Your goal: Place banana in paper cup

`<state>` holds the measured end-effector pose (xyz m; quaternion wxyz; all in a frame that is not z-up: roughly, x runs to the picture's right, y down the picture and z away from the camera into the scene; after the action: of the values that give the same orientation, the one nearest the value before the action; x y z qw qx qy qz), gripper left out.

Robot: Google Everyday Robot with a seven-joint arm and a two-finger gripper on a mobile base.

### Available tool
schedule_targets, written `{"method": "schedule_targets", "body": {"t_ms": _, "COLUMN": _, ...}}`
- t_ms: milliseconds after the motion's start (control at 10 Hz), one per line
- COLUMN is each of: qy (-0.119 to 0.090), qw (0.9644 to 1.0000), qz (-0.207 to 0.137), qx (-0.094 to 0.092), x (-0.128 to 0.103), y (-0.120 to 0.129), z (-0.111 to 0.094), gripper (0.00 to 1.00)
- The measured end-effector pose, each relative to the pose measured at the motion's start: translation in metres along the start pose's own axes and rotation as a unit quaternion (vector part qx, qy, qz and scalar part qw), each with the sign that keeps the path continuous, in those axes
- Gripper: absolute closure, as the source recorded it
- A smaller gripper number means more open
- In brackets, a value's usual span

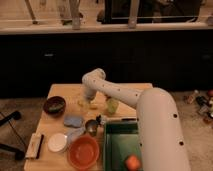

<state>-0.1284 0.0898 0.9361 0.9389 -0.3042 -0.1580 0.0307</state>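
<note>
A dim room with dark cabinets (50, 60) along the far wall frames a wooden counter (62, 91). The white robot arm (150, 120) is the biggest thing in view. It rises from the lower right, reaches left across the counter to a bend near the far edge and turns down there.

A green bin (119, 145) sits at the near right of the counter, with an orange object (132, 162) in its near corner. An orange-red bowl (83, 151) lies left of the bin. A dark bowl (54, 106) stands farther back on the left.

A white round dish (57, 142) lies near the left front, and a blue-grey pad (73, 121) lies between it and the dark bowl. A pale green cup (112, 106) stands just right of the arm's lower end, and a small metal cup (91, 126) sits in front of it.

The gripper (88, 99) hangs low over the middle of the counter. The banana (93, 106) shows as a pale-yellow shape right at its tip, between the dark bowl and the green cup. Whether the gripper grips the banana cannot be told.
</note>
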Motion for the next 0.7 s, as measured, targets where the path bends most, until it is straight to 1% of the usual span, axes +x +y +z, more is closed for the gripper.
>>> {"method": "schedule_targets", "body": {"t_ms": 400, "qy": 0.008, "qw": 0.9997, "qz": 0.02, "qx": -0.01, "x": 0.013, "y": 0.0, "z": 0.009, "gripper": 0.2}}
{"method": "schedule_targets", "body": {"t_ms": 500, "qy": 0.011, "qw": 0.9996, "qz": 0.022, "qx": -0.014, "x": 0.015, "y": -0.001, "z": 0.012, "gripper": 0.22}}
{"method": "schedule_targets", "body": {"t_ms": 600, "qy": 0.017, "qw": 0.9995, "qz": 0.02, "qx": -0.017, "x": 0.016, "y": 0.0, "z": 0.015, "gripper": 0.28}}
{"method": "schedule_targets", "body": {"t_ms": 700, "qy": 0.023, "qw": 0.9995, "qz": 0.016, "qx": -0.018, "x": 0.015, "y": 0.0, "z": 0.018, "gripper": 0.4}}
